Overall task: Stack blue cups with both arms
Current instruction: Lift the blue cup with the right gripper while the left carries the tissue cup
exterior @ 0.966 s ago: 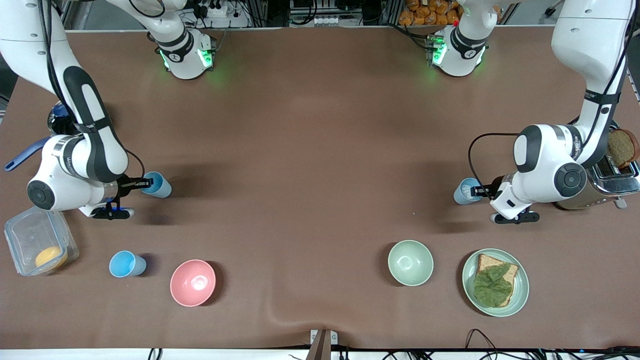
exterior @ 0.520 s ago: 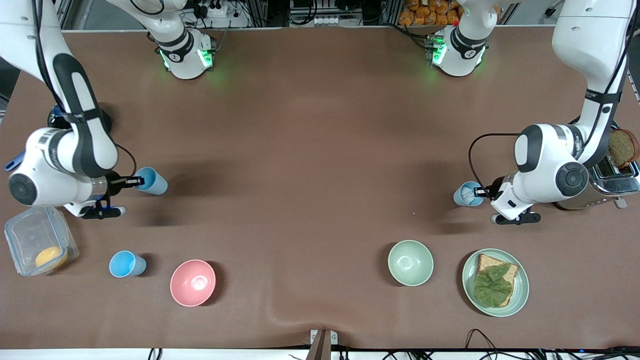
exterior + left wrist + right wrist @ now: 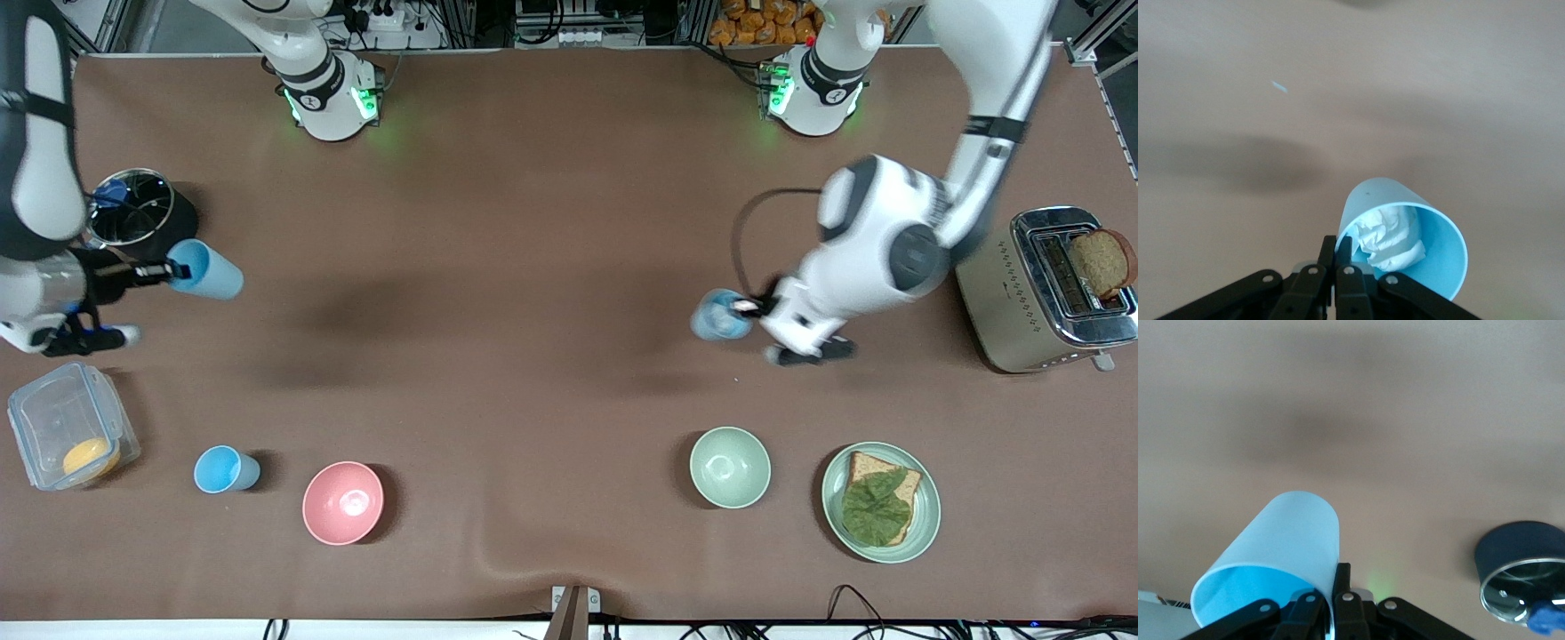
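My right gripper point(image 3: 169, 269) is shut on the rim of a light-blue cup point(image 3: 206, 270) and holds it tilted in the air beside the black utensil holder point(image 3: 142, 213). In the right wrist view the fingers point(image 3: 1341, 577) pinch that cup's wall point(image 3: 1285, 540). My left gripper point(image 3: 754, 307) is shut on the rim of a paler blue cup point(image 3: 718, 317), held over bare table toward the middle. In the left wrist view this cup point(image 3: 1431, 227) has crumpled white paper point(image 3: 1388, 233) inside, and the gripper point(image 3: 1341, 248) clamps its rim. A third blue cup point(image 3: 226, 468) stands upright beside the pink bowl point(image 3: 343, 502).
A clear plastic box point(image 3: 67, 427) holding something orange sits at the right arm's end. A green bowl point(image 3: 730, 467) and a plate with bread and a leaf point(image 3: 880, 500) lie near the front camera. A toaster point(image 3: 1045, 289) with bread stands at the left arm's end.
Both arms have lifted their cups off the table. The left arm has swung its cup toward the table's middle. The right arm has pulled its cup toward its own end, next to the utensil holder.
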You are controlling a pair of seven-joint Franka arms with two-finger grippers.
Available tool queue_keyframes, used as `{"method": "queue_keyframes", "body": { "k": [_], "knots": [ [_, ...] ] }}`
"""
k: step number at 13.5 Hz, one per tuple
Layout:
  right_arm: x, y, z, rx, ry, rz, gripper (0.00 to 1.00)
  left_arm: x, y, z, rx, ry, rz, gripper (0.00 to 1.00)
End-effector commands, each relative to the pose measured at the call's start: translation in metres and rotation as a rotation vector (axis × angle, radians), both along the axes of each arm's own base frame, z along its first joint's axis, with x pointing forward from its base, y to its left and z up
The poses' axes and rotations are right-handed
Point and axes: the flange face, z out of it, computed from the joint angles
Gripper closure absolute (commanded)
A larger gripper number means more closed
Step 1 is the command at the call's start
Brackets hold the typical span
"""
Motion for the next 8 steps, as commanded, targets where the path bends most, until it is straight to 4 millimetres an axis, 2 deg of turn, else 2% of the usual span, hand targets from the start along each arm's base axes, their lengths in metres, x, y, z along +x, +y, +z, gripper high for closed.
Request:
{"method": "queue_keyframes", "body": {
  "k": [1,2,5,8],
  "knots": [
    [-0.001,-0.001,0.001,0.031,0.005,0.007,1.0,-0.025,-0.085,-0.001,0.066,-0.018,0.042,1.0],
    [0.0,0.004,0.001,0.035,0.006,0.014,1.0,-0.034,-0.114,-0.006,0.096,-0.047,0.07,1.0],
    [0.001,0.023,0.0,0.038,0.011,0.041,1.0,-0.071,-0.19,-0.043,0.115,-0.086,0.159,1.0],
    [0.002,0.038,-0.002,0.067,0.021,0.038,1.0,-0.097,-0.237,-0.07,0.094,-0.083,0.197,1.0]
  ]
}}
